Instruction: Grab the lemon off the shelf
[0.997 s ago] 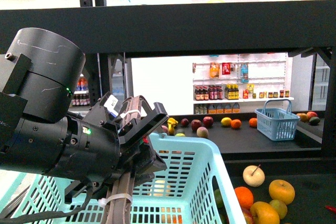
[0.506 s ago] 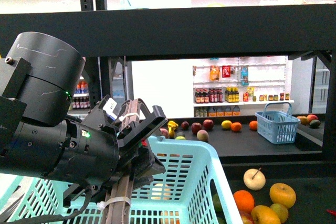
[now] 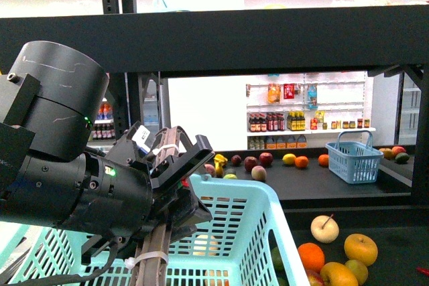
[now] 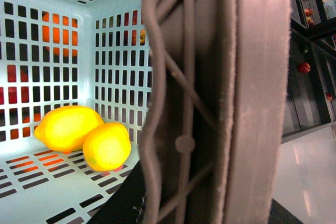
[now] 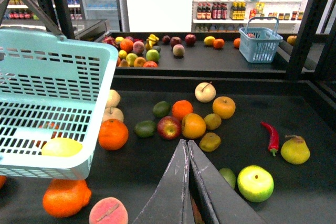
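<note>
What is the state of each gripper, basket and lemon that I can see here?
right gripper: shut, empty.
left gripper: by the light-blue basket; open or shut unclear.
light-blue basket: upright, open-topped.
lemons: two, lying in that basket, touching.
small blue basket: upright, handle raised.

A pale blue basket [image 3: 234,232] fills the foreground, and at its 3 o'clock lie a pale apple [image 3: 325,228], a yellow apple [image 3: 360,244] and an orange [image 3: 311,255]. At 1 o'clock, further back, stands a small blue basket [image 3: 353,162], with bottles [image 3: 268,119] at 12 o'clock. A red chili [image 5: 272,136] lies just beside a pear [image 5: 295,150], with a green apple [image 5: 255,183] near them.
</note>
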Action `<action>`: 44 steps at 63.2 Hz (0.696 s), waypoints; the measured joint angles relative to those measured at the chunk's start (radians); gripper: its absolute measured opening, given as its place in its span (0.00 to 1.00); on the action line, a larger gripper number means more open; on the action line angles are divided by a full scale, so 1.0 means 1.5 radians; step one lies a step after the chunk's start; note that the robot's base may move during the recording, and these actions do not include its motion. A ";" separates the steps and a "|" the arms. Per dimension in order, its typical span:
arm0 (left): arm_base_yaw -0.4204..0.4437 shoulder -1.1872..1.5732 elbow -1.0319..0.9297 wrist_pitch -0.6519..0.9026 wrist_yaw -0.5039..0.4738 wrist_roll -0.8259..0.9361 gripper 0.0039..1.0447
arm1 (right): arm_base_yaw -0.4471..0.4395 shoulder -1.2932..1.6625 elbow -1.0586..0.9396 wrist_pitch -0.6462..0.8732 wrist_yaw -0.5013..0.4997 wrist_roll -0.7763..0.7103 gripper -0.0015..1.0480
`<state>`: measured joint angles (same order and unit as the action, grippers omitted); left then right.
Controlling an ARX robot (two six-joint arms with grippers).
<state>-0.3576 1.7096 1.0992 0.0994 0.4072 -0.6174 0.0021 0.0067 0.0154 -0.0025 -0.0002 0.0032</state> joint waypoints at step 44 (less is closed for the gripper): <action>0.000 0.000 0.000 0.000 0.000 0.000 0.26 | 0.000 0.000 0.000 0.000 0.000 0.000 0.93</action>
<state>-0.3576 1.7096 1.0992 0.0994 0.4076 -0.6174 0.0021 0.0063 0.0154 -0.0025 -0.0006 0.0029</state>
